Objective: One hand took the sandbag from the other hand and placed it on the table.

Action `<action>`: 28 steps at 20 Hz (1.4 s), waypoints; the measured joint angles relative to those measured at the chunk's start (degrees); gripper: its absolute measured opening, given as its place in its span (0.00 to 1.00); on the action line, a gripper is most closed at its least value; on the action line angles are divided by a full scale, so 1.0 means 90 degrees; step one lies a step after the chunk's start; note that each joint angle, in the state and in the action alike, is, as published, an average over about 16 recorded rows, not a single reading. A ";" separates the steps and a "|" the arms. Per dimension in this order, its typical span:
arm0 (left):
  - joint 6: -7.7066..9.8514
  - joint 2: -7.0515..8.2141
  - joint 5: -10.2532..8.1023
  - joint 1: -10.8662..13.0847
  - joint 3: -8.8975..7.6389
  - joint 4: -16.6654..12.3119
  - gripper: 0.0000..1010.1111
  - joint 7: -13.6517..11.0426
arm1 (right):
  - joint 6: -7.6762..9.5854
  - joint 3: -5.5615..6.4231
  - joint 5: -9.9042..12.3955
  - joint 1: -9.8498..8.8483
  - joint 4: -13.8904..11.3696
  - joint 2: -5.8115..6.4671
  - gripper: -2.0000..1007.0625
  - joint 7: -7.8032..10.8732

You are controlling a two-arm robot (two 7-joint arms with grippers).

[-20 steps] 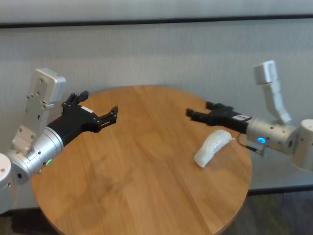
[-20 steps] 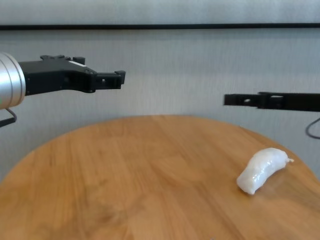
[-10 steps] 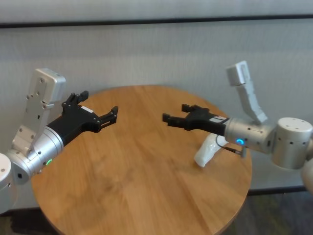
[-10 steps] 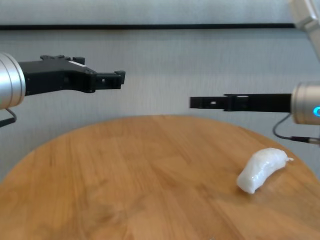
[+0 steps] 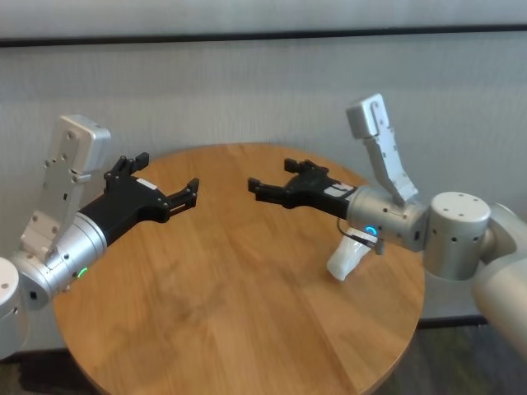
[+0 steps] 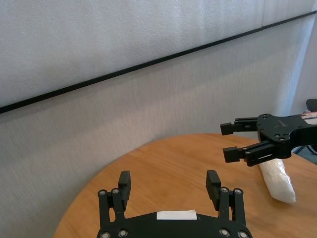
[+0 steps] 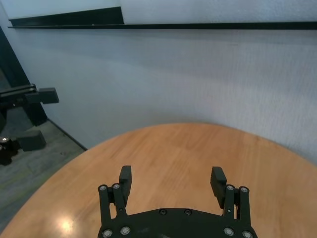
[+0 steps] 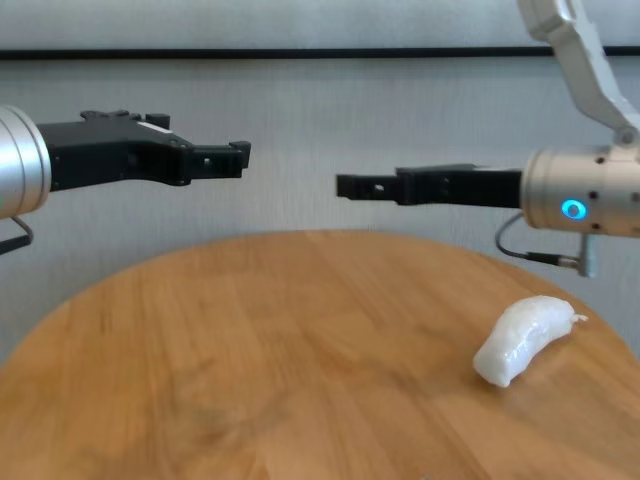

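Note:
The white sandbag (image 5: 344,262) lies on the round wooden table (image 5: 230,313) near its right edge, partly hidden behind my right wrist; the chest view (image 8: 522,340) shows it lying free. My right gripper (image 5: 270,175) is open and empty, raised above the table's middle right, its fingers pointing left, away from the sandbag. My left gripper (image 5: 167,173) is open and empty, held above the table's left part and facing the right one across a gap. The left wrist view shows the right gripper (image 6: 227,142) with the sandbag (image 6: 277,178) behind it.
A pale wall with a dark horizontal strip (image 5: 263,34) runs behind the table. The table's edge (image 8: 60,300) curves close under the left gripper. Bare wood (image 8: 250,380) lies between and in front of the grippers.
My right gripper has swung left, from above the sandbag to over the table's middle, staying open. The sandbag has stayed on the table. The left arm has not moved.

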 joint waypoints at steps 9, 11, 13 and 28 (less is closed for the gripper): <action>0.0000 0.0000 0.0000 0.0000 0.0000 0.0000 0.99 0.0000 | -0.0225 0.0062 -0.0317 0.0028 -0.0041 -0.0301 0.99 -0.0379; 0.0000 0.0000 0.0000 0.0000 0.0000 0.0000 0.99 0.0000 | -0.0244 0.0078 -0.0369 0.0028 -0.0051 -0.0340 0.99 -0.0429; 0.0000 0.0000 0.0000 0.0000 0.0000 0.0000 0.99 0.0000 | -0.0259 0.0094 -0.0412 0.0026 -0.0055 -0.0369 0.99 -0.0463; 0.0000 0.0000 0.0000 0.0000 0.0000 0.0000 0.99 0.0000 | -0.0274 0.0117 -0.0503 0.0006 -0.0061 -0.0401 0.99 -0.0478</action>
